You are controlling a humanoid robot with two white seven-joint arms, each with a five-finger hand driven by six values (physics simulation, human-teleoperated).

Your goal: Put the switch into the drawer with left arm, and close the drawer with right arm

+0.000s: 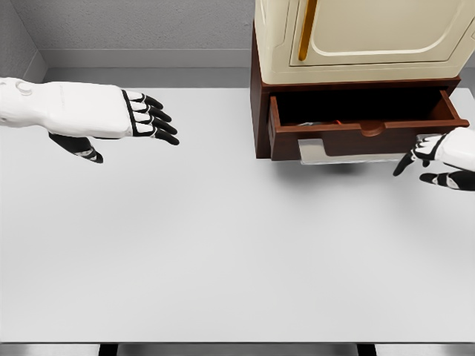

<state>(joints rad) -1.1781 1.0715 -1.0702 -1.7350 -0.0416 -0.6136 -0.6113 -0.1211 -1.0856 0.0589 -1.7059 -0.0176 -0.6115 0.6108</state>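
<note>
**Closing the drawer: a square push on the front panel**

Judging by the layout, the step in hand is the closing push with the right arm. The drawer stands pulled out of the dark brown wooden cabinet, and something small with a red and pale edge shows just behind its front panel; that is probably the switch, though too little of it is visible to be sure. The right robot hand sits just beside the drawer's right front corner, fingers loosely spread and holding nothing. The left robot hand hovers well apart over the tabletop, fingers extended, also empty.

A good push would land near the middle of the front panel, close to the rounded notch in its top edge, rather than on the corner; an off-centre shove may skew the drawer on its runners and jam it. Flat fingers or palm against the wood, moving straight toward the cabinet, should serve best.

The drawer's wood looks smooth and reddish-brown, with straight edges. Above it sits a cream, glossy upper cabinet with rounded mouldings and a brass-coloured vertical bar. The tabletop is matte pale grey.
</note>
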